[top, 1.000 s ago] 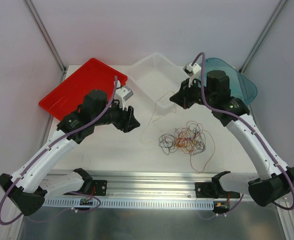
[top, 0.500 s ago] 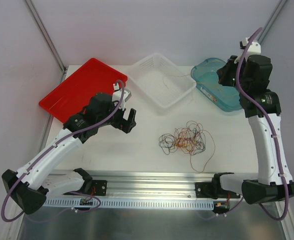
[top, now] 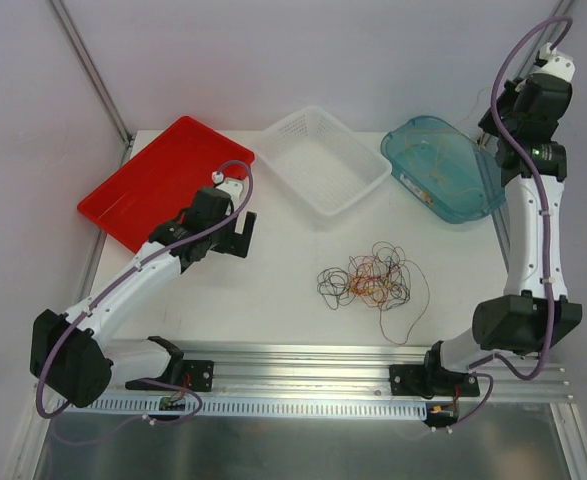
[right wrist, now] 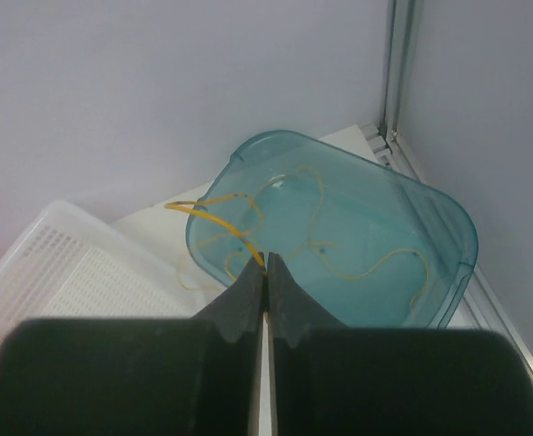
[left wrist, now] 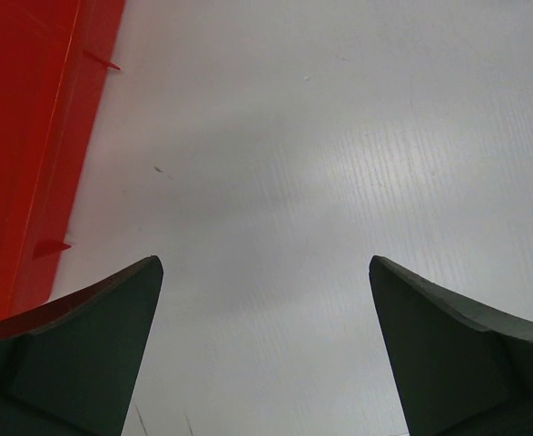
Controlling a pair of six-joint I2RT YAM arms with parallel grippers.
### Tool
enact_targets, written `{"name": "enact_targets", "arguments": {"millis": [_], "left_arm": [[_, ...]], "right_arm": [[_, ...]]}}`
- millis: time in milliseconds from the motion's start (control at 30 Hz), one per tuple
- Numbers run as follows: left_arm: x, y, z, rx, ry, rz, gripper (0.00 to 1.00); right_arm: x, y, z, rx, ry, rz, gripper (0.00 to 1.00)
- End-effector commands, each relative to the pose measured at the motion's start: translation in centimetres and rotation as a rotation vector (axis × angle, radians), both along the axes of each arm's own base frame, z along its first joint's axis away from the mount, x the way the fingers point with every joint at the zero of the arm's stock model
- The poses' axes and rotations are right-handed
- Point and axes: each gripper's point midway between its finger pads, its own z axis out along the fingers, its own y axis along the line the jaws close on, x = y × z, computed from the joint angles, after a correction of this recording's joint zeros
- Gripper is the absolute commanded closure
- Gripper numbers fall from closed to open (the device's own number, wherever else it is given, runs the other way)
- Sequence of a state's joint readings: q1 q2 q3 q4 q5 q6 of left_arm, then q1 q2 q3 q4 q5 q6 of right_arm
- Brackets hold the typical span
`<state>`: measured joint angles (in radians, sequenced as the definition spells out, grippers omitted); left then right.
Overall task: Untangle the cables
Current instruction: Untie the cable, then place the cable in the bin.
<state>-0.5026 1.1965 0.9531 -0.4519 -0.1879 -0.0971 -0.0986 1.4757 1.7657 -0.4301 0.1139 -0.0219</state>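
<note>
Currently the tangled cables (top: 368, 278) are seen heaped toward the near edge of the tabletop (top: 273, 300), rightward of the released, nearer left gripper (top: 241, 238), while one yellow cable (right wrist: 219, 222) is pinched by the clenched right gripper (right wrist: 265, 268) above the far-right teal tub (top: 478, 190)

1. The left arm (top: 133, 285) reaches low and forward; the left gripper (left wrist: 266, 272) points down, fingers spread wide.
2. The right arm (top: 533, 240) stands upright, wrist high; the right gripper (right wrist: 265, 261) pinches a yellow cable (right wrist: 248, 247) at its tips.
</note>
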Motion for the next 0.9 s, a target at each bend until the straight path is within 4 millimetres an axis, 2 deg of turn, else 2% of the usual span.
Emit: {"name": "enact_targets", "arguments": {"millis": [0,33,100,167,233,267,400,433,533,567,633,667,733,767,833,867], "left_arm": [[0.8,0.9,0.5,0.014,-0.043,0.058,0.01],[0.8,1.0,0.3,0.019,-0.039,0.064,0.01],[0.8,1.3,0.0,0.035,-0.035,0.070,0.01],[0.9,1.2,-0.2,0.037,-0.028,0.071,0.01],[0.9,1.0,-0.7,0.036,-0.011,0.065,0.01],[0.9,0.9,-0.8,0.039,-0.006,0.062,0.01],[1.0,0.9,-1.4,0.050,0.012,0.062,0.01],[1.0,0.9,-1.6,0.054,0.017,0.061,0.01],[1.1,1.0,-1.6,0.059,0.017,0.062,0.01],[1.0,0.9,-1.7,0.058,0.021,0.058,0.01],[1.1,0.7,-1.6,0.049,0.019,0.055,0.01],[1.0,0.6,-1.7,0.046,0.023,0.050,0.01],[1.0,0.5,-1.6,0.040,0.025,0.048,0.01],[1.0,0.4,-1.6,0.037,0.025,0.046,0.01],[0.9,0.3,-1.6,0.032,0.027,0.043,0.01],[0.9,0.3,-1.6,0.030,0.027,0.045,0.01]], "right_arm": [[2.7,-2.4,4.1,0.024,-0.153,-0.068,0.99],[4.4,-2.9,2.8,0.030,-0.134,-0.077,0.99],[5.9,-3.8,2.8,0.045,-0.151,-0.092,0.99],[8.5,-4.3,0.8,0.072,-0.143,-0.088,0.99],[10.2,-4.5,-0.1,0.117,-0.169,-0.085,0.99],[11.7,-4.9,-2.5,0.135,-0.138,-0.090,0.99],[13.9,-5.5,-8.1,0.253,-0.098,-0.110,0.99],[13.9,-5.6,-10.4,0.298,-0.080,-0.122,0.99],[13.2,-6.8,-12.8,0.354,-0.087,-0.162,0.99],[12.2,-7.6,-15.6,0.377,-0.043,-0.188,0.99],[11.2,-8.4,-16.4,0.406,-0.045,-0.211,0.99],[10.2,-9.2,-18.5,0.432,-0.011,-0.237,0.99],[9.6,-9.8,-20.5,0.448,0.044,-0.253,0.98],[9.6,-9.9,-20.7,0.456,0.066,-0.234,0.93],[9.0,-10.1,-23.3,0.463,0.165,-0.253,0.84],[8.8,-10.4,-23.7,0.458,0.184,-0.261,0.69]]}}
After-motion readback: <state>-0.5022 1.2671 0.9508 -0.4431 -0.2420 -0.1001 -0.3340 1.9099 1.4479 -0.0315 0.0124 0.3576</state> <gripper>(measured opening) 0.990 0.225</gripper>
